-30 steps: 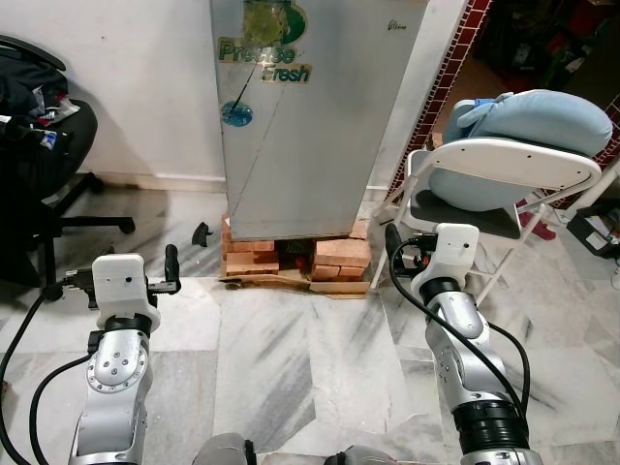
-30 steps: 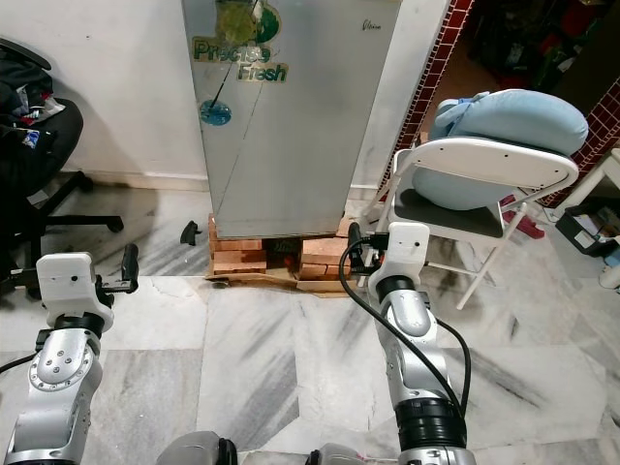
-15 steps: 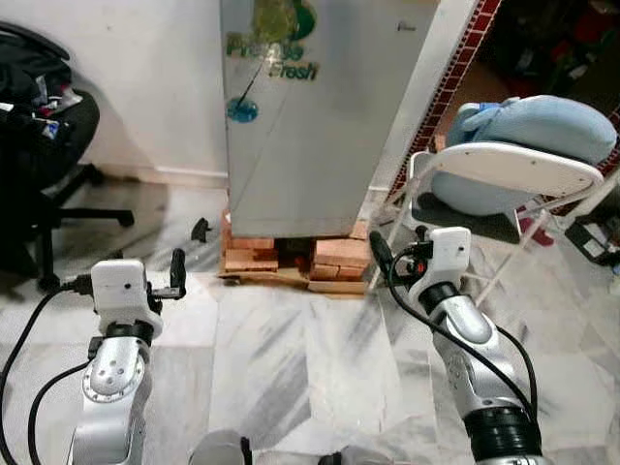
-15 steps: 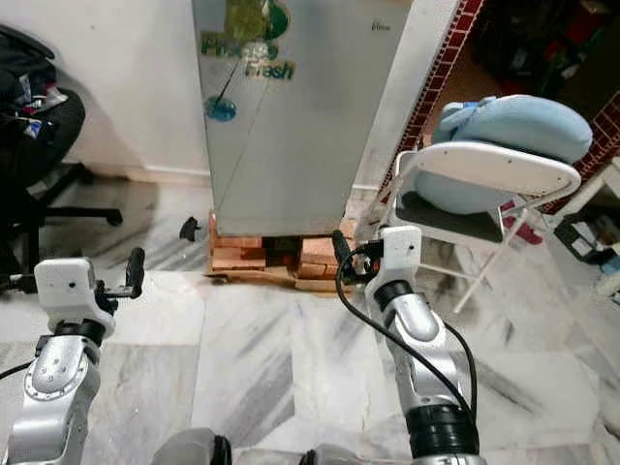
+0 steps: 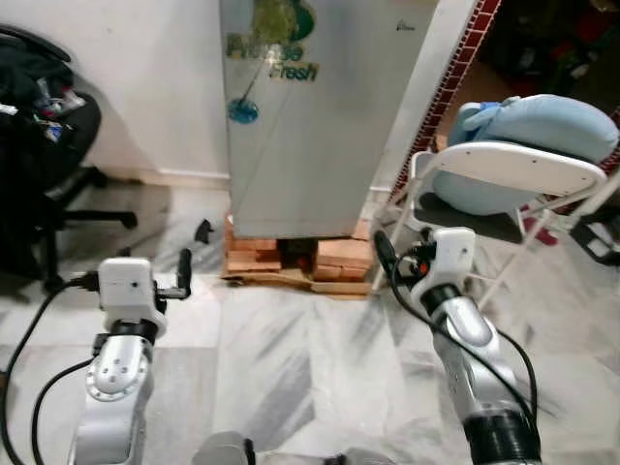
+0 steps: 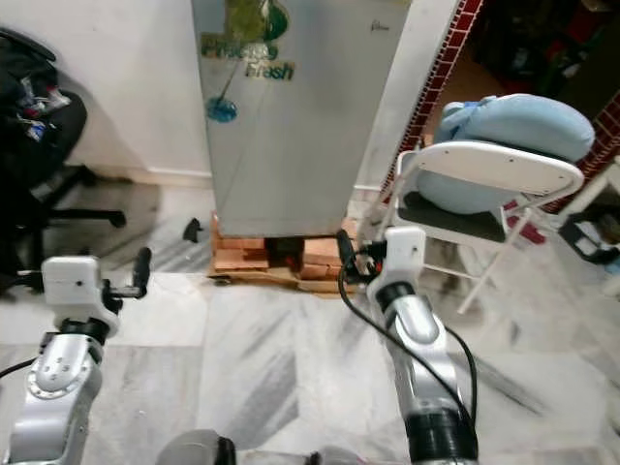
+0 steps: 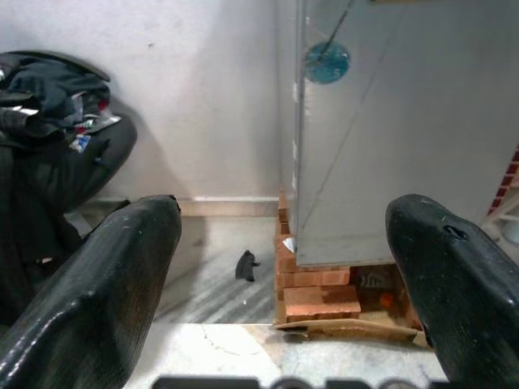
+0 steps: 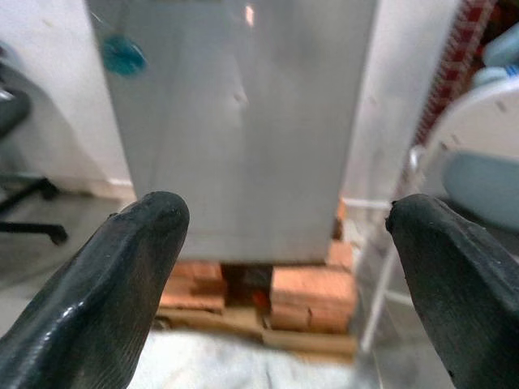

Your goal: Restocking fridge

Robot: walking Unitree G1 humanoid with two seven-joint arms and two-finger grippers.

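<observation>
A tall silver fridge [image 5: 310, 126] stands straight ahead with its door closed. It carries a green "Precise Fresh" sticker and rests on a stack of red bricks [image 5: 334, 257]. My left gripper [image 5: 182, 263] is held out low at the left, open, with nothing between its fingers [image 7: 105, 284]. My right gripper [image 5: 380, 248] is raised at the right, just short of the bricks, also open and empty. Both wrist views look between wide-apart black fingers [image 8: 113, 275] at the fridge door [image 8: 243, 121].
A black office chair [image 5: 39, 145] piled with clothes stands at the left wall. A white folding chair [image 5: 513, 170] with a light blue cushion [image 5: 533, 121] is close to my right arm. A small black object [image 5: 202, 231] lies on the marble floor left of the bricks.
The whole picture has shifted slightly, with the fridge a little nearer and more centred: the camera moved. Both arms keep the same raised pose with open fingers.
</observation>
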